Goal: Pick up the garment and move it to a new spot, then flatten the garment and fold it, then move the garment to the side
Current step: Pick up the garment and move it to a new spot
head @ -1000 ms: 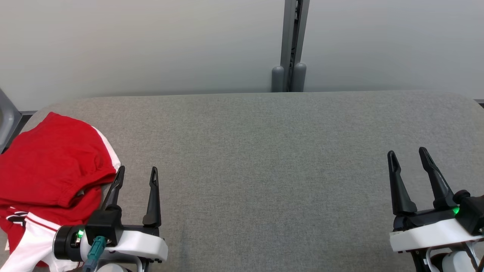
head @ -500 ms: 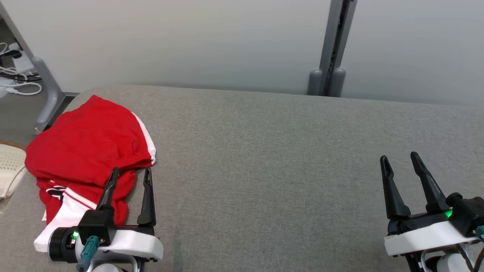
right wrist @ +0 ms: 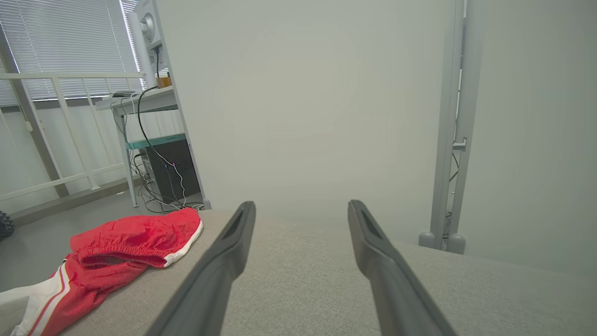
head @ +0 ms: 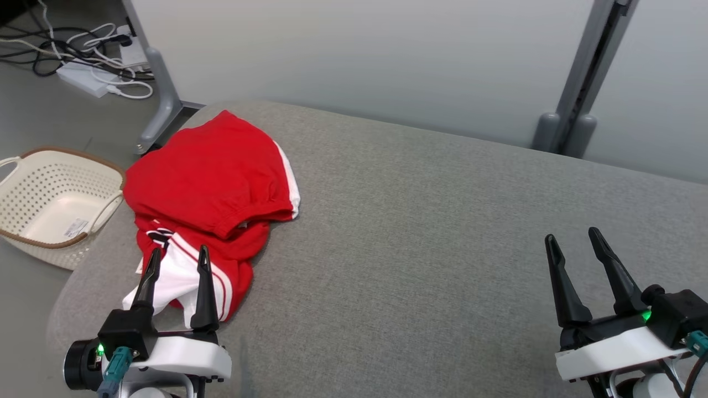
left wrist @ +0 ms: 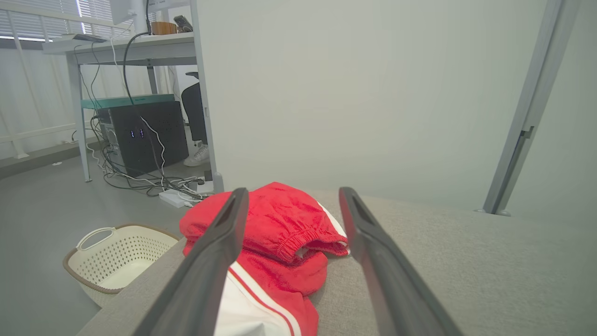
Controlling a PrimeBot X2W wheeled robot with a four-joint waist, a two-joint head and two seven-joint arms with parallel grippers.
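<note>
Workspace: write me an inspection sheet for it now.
Surface: grey fabric-covered table, rounded corners.
Job's things: red and white garment, crumpled at the table's left end.
Clutter: cream basket on the floor left of the table.
Pincers: left pincer open at the garment's near edge, holding nothing; right pincer open over bare table.
Cables: tangled cables and a power strip on the floor beyond the basket.
Surroundings: pale wall, grey post.

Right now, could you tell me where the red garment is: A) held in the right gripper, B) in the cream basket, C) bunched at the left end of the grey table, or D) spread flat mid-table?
C: the red garment lies crumpled at the left end of the grey table, before the open left gripper, which grips nothing.
</note>
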